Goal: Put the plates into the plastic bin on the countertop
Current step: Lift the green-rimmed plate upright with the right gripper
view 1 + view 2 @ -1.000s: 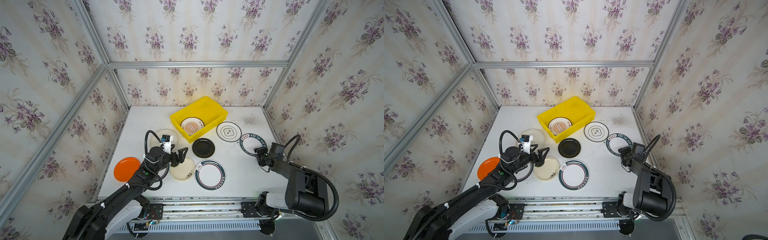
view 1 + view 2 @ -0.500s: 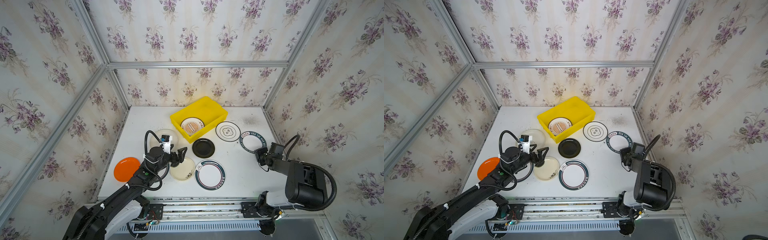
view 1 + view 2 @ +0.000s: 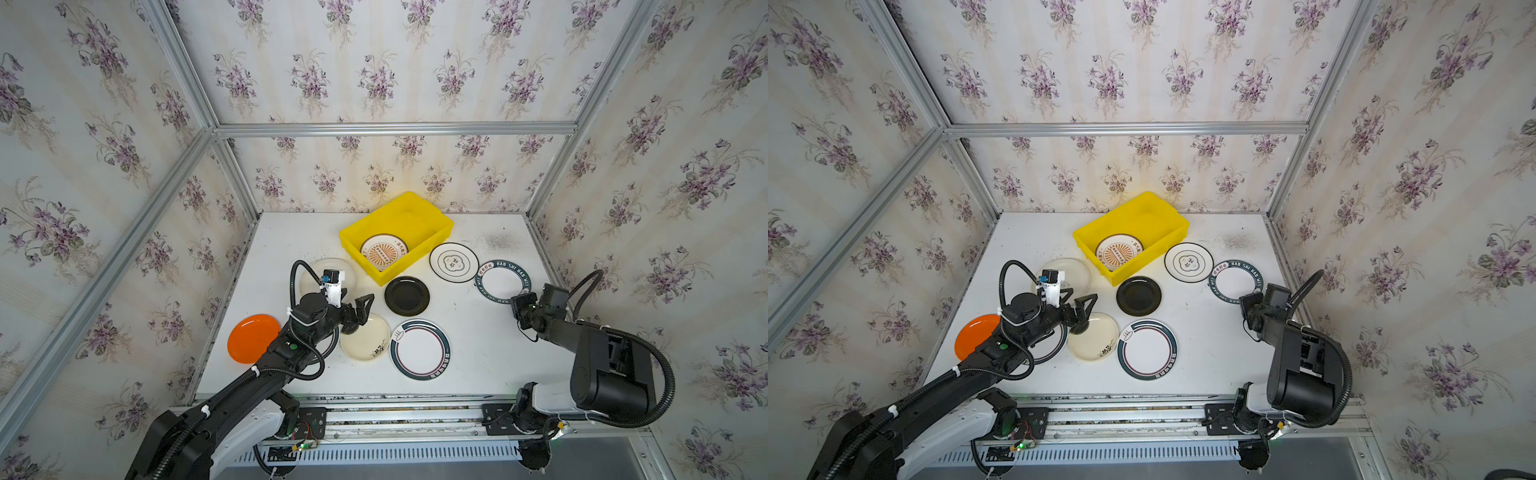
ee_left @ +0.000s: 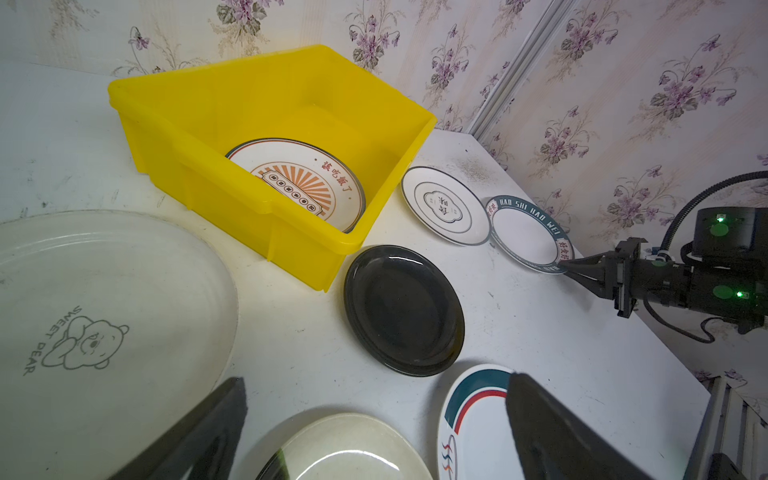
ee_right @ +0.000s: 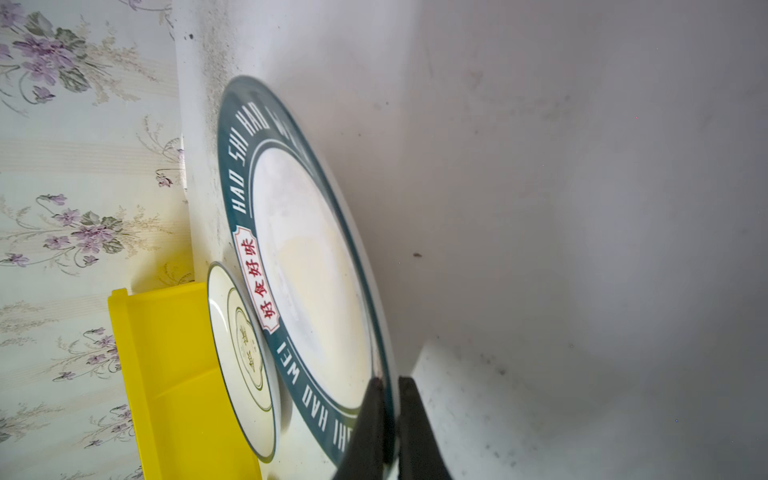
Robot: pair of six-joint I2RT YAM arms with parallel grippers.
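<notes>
The right end effector (image 5: pixel 390 384) is pinched shut on the near rim of the teal-rimmed "HAO SHI HAO WEI" plate (image 3: pixel 503 281). That plate sits at the right side of the counter (image 3: pixel 478 353), apart from the yellow plastic bin (image 4: pixel 249 208). The grip takes the rim only, so the lift should be slow and kept nearly level, or the plate may pivot and slip. Its far edge seems to touch the white emblem plate (image 3: pixel 453 262), so raise it clear before swinging across. Then lower it flat onto the sunburst plate (image 3: pixel 384 252) in the bin. The left end effector (image 3: pixel 359 312) hangs spread wide above the cream plate (image 3: pixel 365 343).
</notes>
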